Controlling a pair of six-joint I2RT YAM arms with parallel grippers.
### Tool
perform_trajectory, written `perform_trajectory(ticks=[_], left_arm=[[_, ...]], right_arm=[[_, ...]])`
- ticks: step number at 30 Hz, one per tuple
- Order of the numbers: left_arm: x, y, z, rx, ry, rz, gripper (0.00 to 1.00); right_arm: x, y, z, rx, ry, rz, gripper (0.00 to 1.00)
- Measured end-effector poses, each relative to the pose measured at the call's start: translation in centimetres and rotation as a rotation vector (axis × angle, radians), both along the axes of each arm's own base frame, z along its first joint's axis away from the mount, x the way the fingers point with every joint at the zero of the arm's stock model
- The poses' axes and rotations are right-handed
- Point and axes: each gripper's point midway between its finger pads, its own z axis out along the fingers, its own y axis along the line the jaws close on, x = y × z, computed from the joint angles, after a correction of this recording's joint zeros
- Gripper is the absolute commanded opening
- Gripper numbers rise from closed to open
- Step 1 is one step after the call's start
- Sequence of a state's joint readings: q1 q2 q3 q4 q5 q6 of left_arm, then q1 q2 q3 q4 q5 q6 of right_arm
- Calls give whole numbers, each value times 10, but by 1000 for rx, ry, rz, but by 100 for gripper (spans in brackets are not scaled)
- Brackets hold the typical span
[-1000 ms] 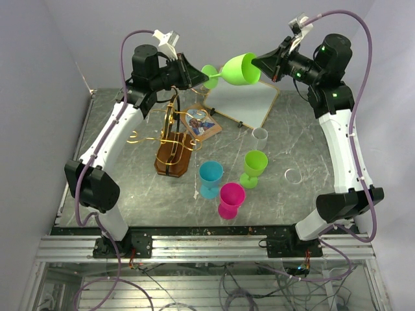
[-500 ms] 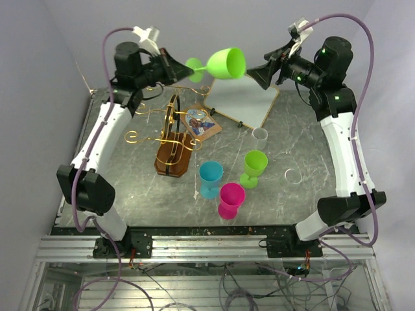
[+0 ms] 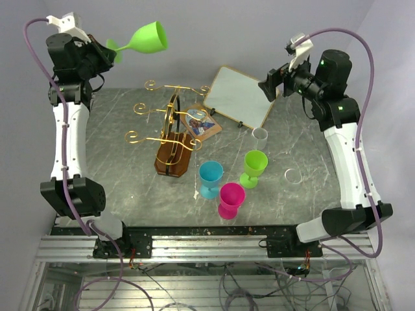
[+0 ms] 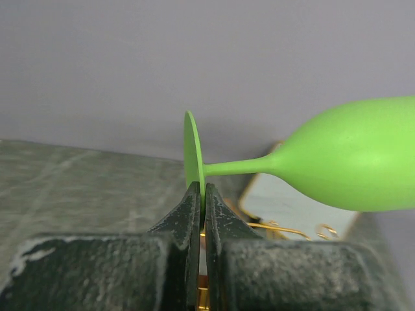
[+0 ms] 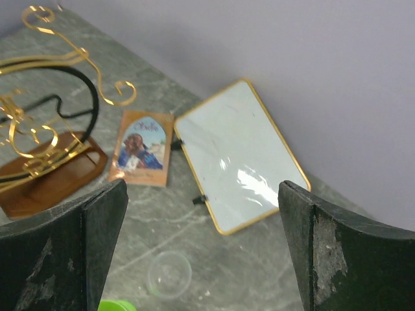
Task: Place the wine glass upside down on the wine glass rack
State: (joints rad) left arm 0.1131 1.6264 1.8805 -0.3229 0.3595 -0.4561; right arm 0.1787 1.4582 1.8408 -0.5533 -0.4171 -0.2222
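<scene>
Landmark: white board (image 5: pixel 240 152), gold-framed, propped at a tilt on the grey marbled table (image 5: pixel 272 272).
Picture card (image 5: pixel 141 148): lying flat just left of the board.
Wine glass rack (image 5: pixel 40 137): further left past the card, gold scrolls over a brown base.
Clear cup (image 5: pixel 170 274): nearer the camera than the board.
Right gripper (image 5: pixel 202 188): dark fingers (image 5: pixel 97 246) spread wide, framing the board, nothing between them.

You see a plain lime-green wine glass (image 3: pixel 148 37). The wine glass rack (image 3: pixel 171 133) is gold wire on a dark brown base. The table (image 3: pixel 123 175) is grey with pale marble veining. The three goblets are blue (image 3: pixel 210 178), magenta (image 3: pixel 231 199) and green (image 3: pixel 254 167). The board (image 3: pixel 238 96) is white, framed in gold. The card (image 3: pixel 198 123) shows a blue picture inside an orange-brown border.
</scene>
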Motion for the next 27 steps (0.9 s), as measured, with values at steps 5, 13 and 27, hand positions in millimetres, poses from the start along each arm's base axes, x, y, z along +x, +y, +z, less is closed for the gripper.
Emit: perform_trajectory(ticks=[5,13,27], left_arm=[[2,47,3,214,-26,204,7],[-7,110,32,542,-55,482,7],[48,119,-22,1115,71,514,7]], right_arm=[[-3,-14,-26,-71,45,-57,100],[-13,-28,-41,-132,66,-80,100],[-14,-38,-46,-138,75,-88,100]])
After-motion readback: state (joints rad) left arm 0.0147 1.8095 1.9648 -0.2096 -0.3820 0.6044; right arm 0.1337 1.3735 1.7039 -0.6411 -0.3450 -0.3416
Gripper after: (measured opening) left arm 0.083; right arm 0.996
